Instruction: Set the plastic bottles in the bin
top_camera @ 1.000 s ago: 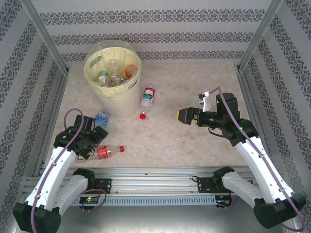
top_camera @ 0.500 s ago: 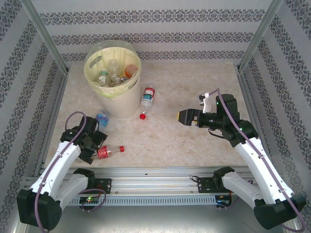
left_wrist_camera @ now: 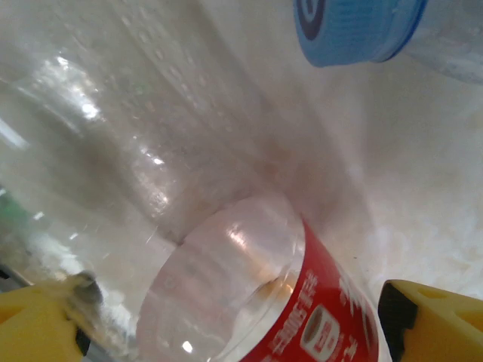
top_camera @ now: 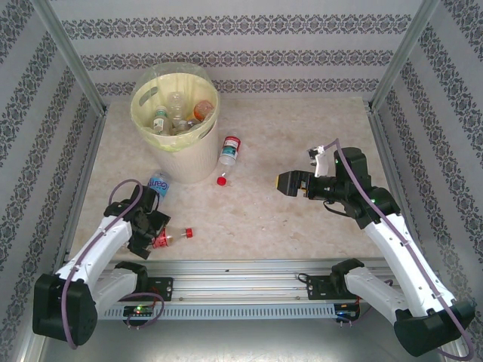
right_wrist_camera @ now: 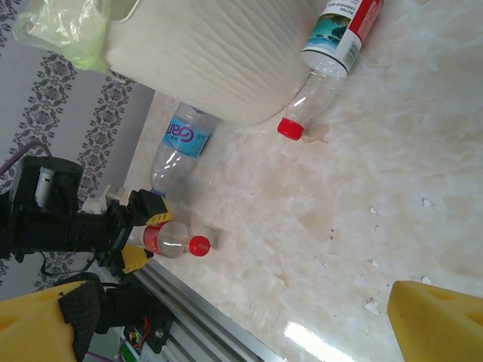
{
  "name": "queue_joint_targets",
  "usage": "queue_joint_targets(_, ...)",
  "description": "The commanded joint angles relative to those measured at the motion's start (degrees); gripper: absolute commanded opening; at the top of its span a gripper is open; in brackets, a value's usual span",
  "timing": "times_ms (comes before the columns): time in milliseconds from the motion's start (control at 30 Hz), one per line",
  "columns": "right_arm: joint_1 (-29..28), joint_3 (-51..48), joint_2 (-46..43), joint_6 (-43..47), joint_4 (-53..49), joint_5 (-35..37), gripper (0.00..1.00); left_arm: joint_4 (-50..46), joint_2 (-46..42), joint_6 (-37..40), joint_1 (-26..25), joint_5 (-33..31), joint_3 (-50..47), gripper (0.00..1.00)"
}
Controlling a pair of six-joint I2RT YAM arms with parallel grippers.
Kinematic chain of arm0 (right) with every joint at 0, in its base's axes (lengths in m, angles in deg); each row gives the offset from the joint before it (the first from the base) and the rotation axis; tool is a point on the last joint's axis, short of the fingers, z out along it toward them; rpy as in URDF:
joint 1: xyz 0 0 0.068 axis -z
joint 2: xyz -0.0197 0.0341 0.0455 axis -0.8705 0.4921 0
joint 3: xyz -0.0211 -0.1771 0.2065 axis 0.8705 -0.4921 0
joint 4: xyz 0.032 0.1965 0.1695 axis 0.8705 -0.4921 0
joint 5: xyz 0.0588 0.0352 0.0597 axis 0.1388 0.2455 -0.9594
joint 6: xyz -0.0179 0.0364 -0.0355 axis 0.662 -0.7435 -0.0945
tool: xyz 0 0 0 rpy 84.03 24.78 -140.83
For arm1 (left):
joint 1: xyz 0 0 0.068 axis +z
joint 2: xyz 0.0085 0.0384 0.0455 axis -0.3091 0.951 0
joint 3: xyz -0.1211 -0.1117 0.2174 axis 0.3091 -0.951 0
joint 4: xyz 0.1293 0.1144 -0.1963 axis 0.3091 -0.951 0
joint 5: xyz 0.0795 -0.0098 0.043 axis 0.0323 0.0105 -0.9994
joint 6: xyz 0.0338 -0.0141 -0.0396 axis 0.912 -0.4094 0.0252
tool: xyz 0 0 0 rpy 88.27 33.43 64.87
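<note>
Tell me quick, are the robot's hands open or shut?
Left gripper: open, straddling the red-labelled bottle.
Right gripper: open, empty.

Very close view of a clear plastic bottle (left_wrist_camera: 189,226) lying on its side on a pale, marbled table (left_wrist_camera: 423,188). It is so near the lens that its upper part is blurred. A red label (left_wrist_camera: 332,317) with small white print wraps the bottle towards the lower right. The left gripper (left_wrist_camera: 235,324) is spread wide, with one yellow fingertip (left_wrist_camera: 34,328) in each bottom corner and the bottle between them (whether they touch it is unclear). At the top right is the blue cap (left_wrist_camera: 351,26) of a second clear bottle (left_wrist_camera: 453,45), also lying on the table.
</note>
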Motion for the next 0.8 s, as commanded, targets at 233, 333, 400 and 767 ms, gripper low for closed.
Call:
queue_joint_targets(233, -0.5, -1.0, -0.9, 1.5, -0.5, 1.2, 0.98, 5.1, 2.7, 0.6, -0.7, 0.3, -1.7, 0.81)
queue_joint_targets(333, -0.5, -1.0, -1.3, 1.6, -0.8, 1.4, 0.98, 4.2, 2.0, 0.4, -0.7, -0.1, -1.5, 0.77)
queue_joint_targets(400, -0.5, -1.1, -1.5, 1.7, -1.0, 1.5, 0.98, 3.7, 0.9, 0.1, -0.7, 0.0, -1.6, 0.73)
queue_joint_targets(767, -0.4, -1.1, -1.3, 1.6, -0.5, 1.1, 0.98, -3.7, -9.0, -1.6, -0.7, -1.8, 1.0, 0.62)
